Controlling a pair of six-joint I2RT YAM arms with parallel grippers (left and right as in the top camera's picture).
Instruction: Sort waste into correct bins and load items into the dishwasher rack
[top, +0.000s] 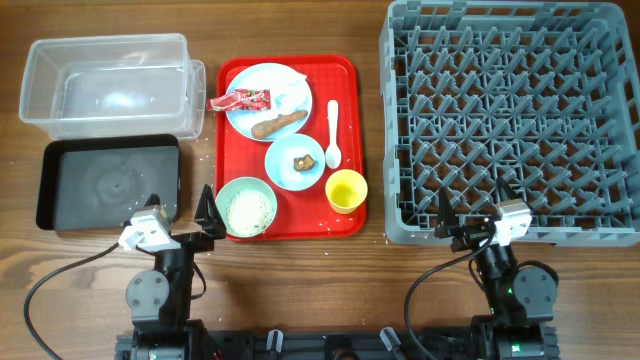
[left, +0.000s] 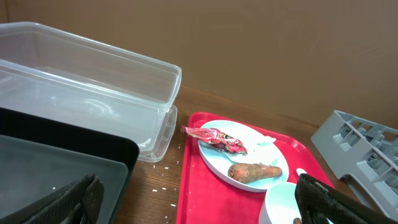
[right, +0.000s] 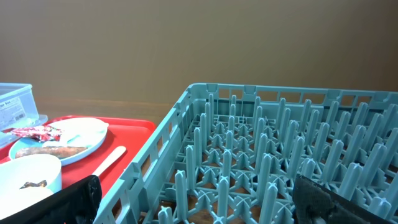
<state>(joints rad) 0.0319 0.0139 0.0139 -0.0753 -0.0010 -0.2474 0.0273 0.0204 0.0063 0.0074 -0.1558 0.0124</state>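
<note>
A red serving tray (top: 345, 75) holds a pale blue plate (top: 255, 120) with a red wrapper (top: 240, 99), white tissue (top: 291, 92) and a carrot. A pale blue bowl (top: 284, 162) holds a brown lump (top: 304, 160). A pale green bowl (top: 246, 207) holds rice. A yellow cup (top: 346, 190) and a white spoon (top: 333, 133) lie there too. The clear tub (top: 108, 85) and the black tray (top: 108, 182) are at left, the grey rack (top: 510, 120) at right. My left gripper (top: 180, 212) is open and empty between the black tray and the red tray. My right gripper (top: 472, 212) is open and empty at the rack's near edge.
Scattered rice grains (left: 166, 173) lie on the wood between the black tray and the red tray. The plate with the wrapper (left: 221, 140) and carrot (left: 254, 171) shows in the left wrist view. The rack's pegs (right: 267, 155) fill the right wrist view.
</note>
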